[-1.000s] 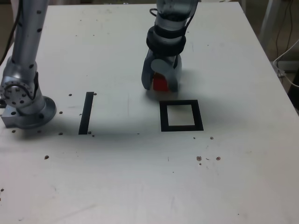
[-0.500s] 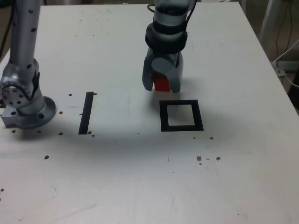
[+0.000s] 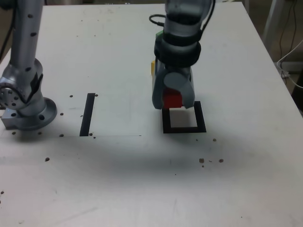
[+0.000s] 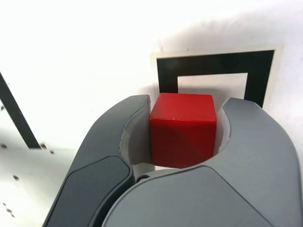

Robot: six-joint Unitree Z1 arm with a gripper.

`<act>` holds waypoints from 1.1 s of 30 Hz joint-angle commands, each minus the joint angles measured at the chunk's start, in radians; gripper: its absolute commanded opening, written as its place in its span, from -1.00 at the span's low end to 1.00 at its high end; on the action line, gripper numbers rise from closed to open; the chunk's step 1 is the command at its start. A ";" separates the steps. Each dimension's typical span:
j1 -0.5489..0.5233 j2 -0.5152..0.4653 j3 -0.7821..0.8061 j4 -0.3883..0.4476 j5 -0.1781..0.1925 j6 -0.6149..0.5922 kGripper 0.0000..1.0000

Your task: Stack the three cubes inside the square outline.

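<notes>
I had my gripper (image 3: pixel 173 98) closed on 1 red cube (image 3: pixel 172 99), its 2 jaws drawn in against opposite sides of the block. In the wrist view the red cube sat upright between the jaws, its top and 1 side showing, and it overlapped part of the black square outline (image 4: pixel 213 62) behind it.

From the exterior camera, the red cube covered part of the outline's far border, towards its left corner; I could not tell how high above the table (image 3: pixel 118 175) I was holding it. The white centre of the outline held 0 cubes where I could see it.

The other 2 cubes were mostly hidden behind my arm (image 3: pixel 179 45): a sliver of the yellow cube (image 3: pixel 153 67) showed at its left edge, and a bit of the green cube (image 3: pixel 159 34) showed farther back. The straight black strip (image 3: pixel 87 114) lay well apart, to the exterior view's left.
</notes>
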 commanded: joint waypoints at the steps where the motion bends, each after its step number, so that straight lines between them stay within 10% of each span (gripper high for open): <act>1: -0.001 0.022 -0.022 0.016 -0.009 -0.011 -0.40; 33: -0.016 0.129 -0.087 0.000 -0.047 -0.032 -0.39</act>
